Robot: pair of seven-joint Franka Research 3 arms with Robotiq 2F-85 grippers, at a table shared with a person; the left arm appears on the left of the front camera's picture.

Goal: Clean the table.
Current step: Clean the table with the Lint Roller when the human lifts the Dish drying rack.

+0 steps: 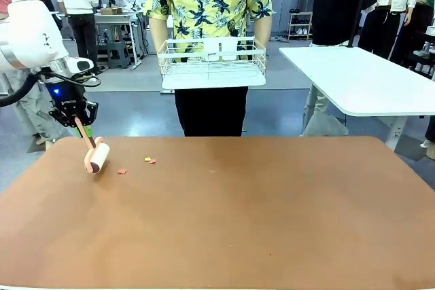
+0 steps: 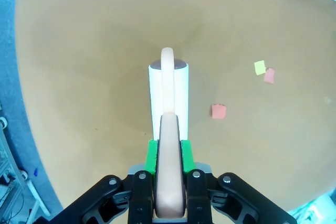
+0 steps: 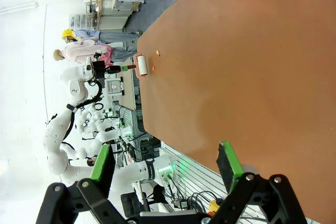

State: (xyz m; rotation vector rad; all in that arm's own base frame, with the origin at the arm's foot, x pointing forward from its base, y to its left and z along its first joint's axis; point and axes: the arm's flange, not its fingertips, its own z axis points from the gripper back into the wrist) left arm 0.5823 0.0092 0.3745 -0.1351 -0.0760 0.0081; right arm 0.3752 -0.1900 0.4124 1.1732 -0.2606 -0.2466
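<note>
Left jaws pinch your lint roller point(image 1: 96, 157) by its handle, roll touching the worktop point(image 1: 238, 222) just below them; right jaws spread.

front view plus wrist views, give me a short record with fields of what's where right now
table: large reddish-brown matte table
tool: pink-handled lint roller with white drum, drum down on the table near its far left corner
left gripper: jaws shut on the lint roller's handle
right gripper: jaws open, holding nothing
litter: small pink paper scrap and a yellow-and-pink pair of scraps, apart from the drum
person: at the far side, holding a white wire basket
</note>
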